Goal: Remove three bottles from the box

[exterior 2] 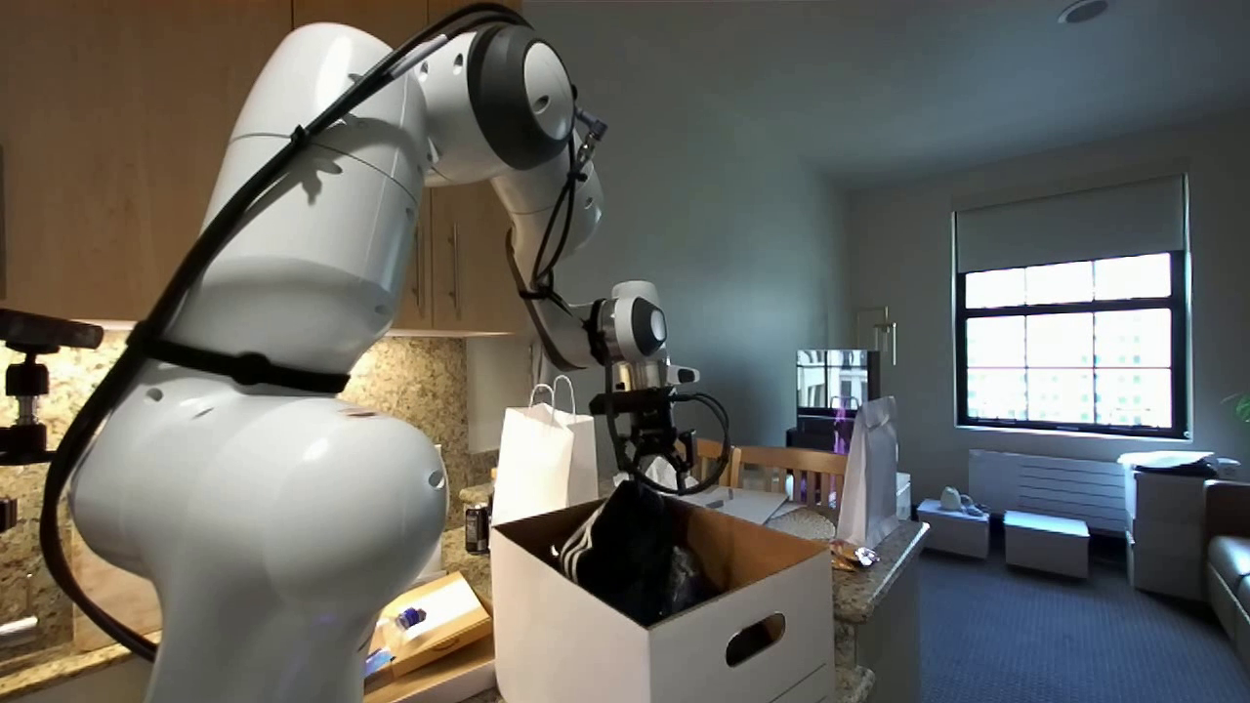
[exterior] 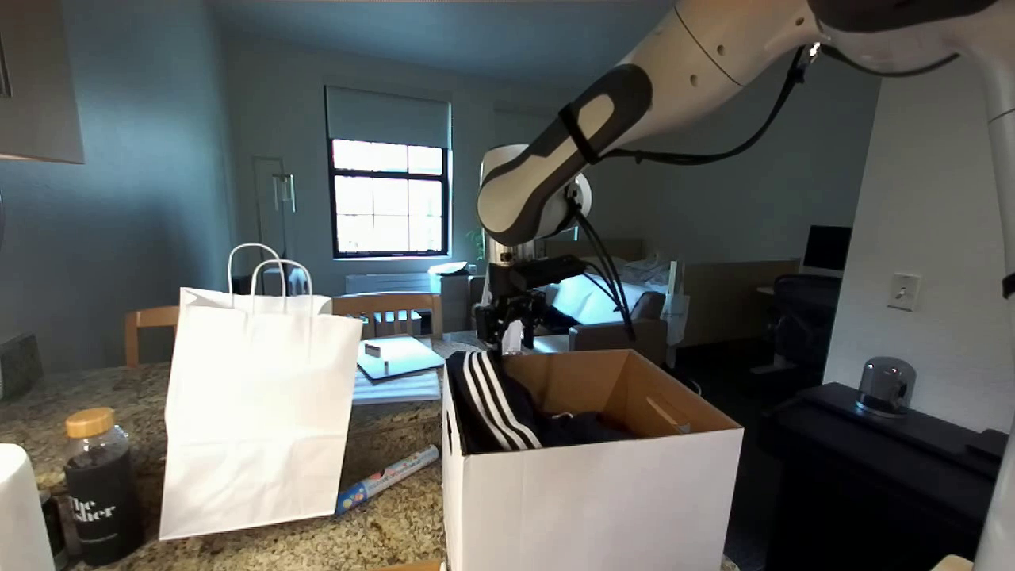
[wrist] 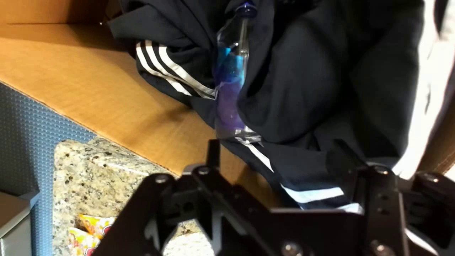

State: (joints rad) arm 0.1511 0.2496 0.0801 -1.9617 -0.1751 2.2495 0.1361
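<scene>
"One robot arm (exterior 2: pixel 312 225): glossy white shell, rounded links, dark joint bands. Next?"

"One box (exterior: pixel 595 507): straight-sided, open-topped, smooth white cardboard outside, brown within."

"Smaller?"

"One paper bag (exterior: pixel 262 412) with two looped handles: white, creased, standing apart from the box."

"Textiles?"

"Heaped cloth (wrist: pixel 302 89): soft, black, folded, banded with white stripes, inside the box and reaching its rim."

"Then the gripper (wrist: pixel 278 147). Condition?"

"Black, hard-edged, jointed. Its fingers (wrist: pixel 213 156) stand apart, cloth visible through the gap; whether they touch it, I cannot tell."

"Main item?"

"One bottle (wrist: pixel 231 96), in the wrist view: narrow, clear, shiny, blue and violet showing in its side. It lies in the box between folds of the cloth, near a brown inner side."

"Orientation?"

"Long axis nearly straight up that view; base toward the gripper, tapering neck pointing away."

"Smallest?"

"One cap (wrist: pixel 246 10): dark blue, round, at the neck's end."
</scene>
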